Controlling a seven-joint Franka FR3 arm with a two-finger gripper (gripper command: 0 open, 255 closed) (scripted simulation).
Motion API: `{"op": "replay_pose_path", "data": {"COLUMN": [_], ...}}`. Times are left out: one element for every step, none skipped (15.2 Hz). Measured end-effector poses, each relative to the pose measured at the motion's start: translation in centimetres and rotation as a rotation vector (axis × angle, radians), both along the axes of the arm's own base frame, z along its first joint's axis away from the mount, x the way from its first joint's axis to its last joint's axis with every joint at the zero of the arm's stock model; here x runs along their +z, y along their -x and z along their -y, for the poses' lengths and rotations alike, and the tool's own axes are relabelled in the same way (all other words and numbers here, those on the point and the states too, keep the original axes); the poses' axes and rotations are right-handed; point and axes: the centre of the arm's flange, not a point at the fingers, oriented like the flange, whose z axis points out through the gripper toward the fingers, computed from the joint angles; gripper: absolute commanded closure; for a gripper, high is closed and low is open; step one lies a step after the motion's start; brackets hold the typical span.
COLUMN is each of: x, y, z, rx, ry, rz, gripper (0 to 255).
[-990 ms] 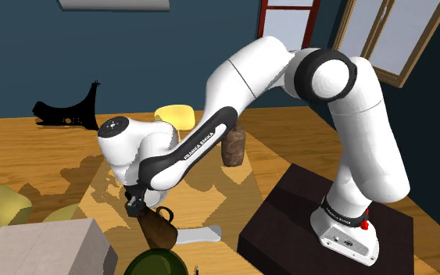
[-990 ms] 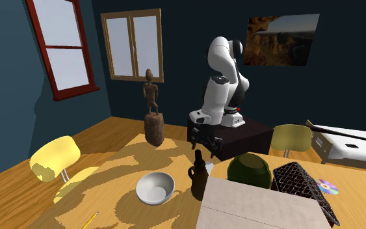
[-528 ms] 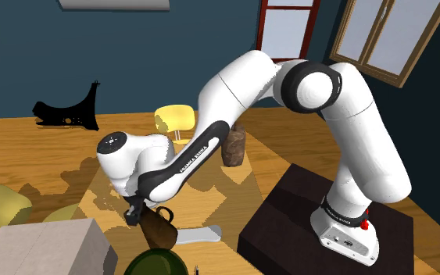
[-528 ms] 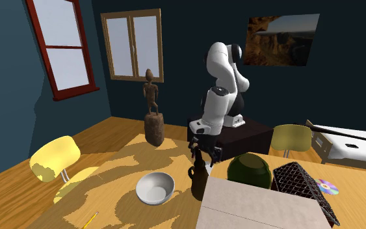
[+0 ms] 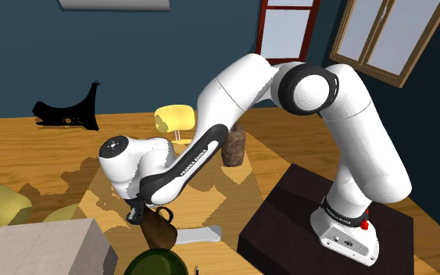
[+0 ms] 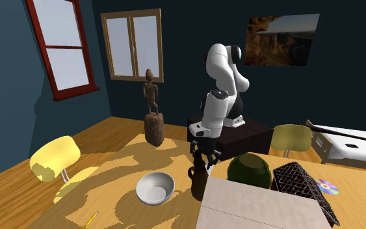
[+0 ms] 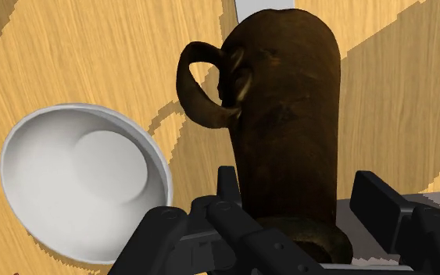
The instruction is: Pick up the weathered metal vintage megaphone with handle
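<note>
Megaphone: Your target, the dark brown megaphone [image 7: 284, 117], stood upright on the worktop [image 7: 93, 55]. Its loop handle [image 7: 198, 82] was turned toward the bowl [image 7: 81, 187].
Tool: Your tool [image 7: 296, 186] sat low over the megaphone's top, with one finger on each side of the body. The fingers stood apart, and a sliver of gap showed at one of them. I judged it spread wide and not yet clamped on anything.
Done: The approach looked complete to me. You had the tool lined up along the megaphone's upright axis, straddling its upper part above the handle.
Left: You had yet to close the fingers and then lift. The base rested on the worktop in both exterior views, so nothing was picked up.
Progress: I put you a little past halfway, with the tool placed but no grip and no lift.
Neighbours: The white bowl lay just beside the megaphone, on the second exterior view's left. A grey box [image 6: 259, 205] and a dark green ball [image 6: 249, 170] stood near on that view's right.
Watch: The body looked round and tall, so a squeeze off its middle might have tipped it toward the bowl. That was my guess, not something you could see.
</note>
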Motion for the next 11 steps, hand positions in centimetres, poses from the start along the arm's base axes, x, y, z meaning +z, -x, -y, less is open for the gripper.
{"op": "replay_pose_path", "data": {"x": [0.0,0.0,0.0,0.0,0.0,0.2,0.5,1.0,1.4,1.9,2.3], "y": [0.0,0.0,0.0,0.0,0.0,0.0,0.0,0.0,0.1,0.1,0.1], "z": [0.0,0.0,0.0,0.0,0.0,0.0,0.0,0.1,0.0,0.0,0.0], "rx": [0.000,0.000,0.000,0.000,0.000,0.000,0.000,0.000,0.000,0.000,0.000], "ry": [0.000,0.000,0.000,0.000,0.000,0.001,0.002,0.002,0.002,0.002,0.002], "rz": [0.000,0.000,0.000,0.000,0.000,-0.001,-0.002,-0.003,-0.003,-0.003,-0.003], "gripper": [255,255,255,255,255,255,255,255,255,255,255]}}
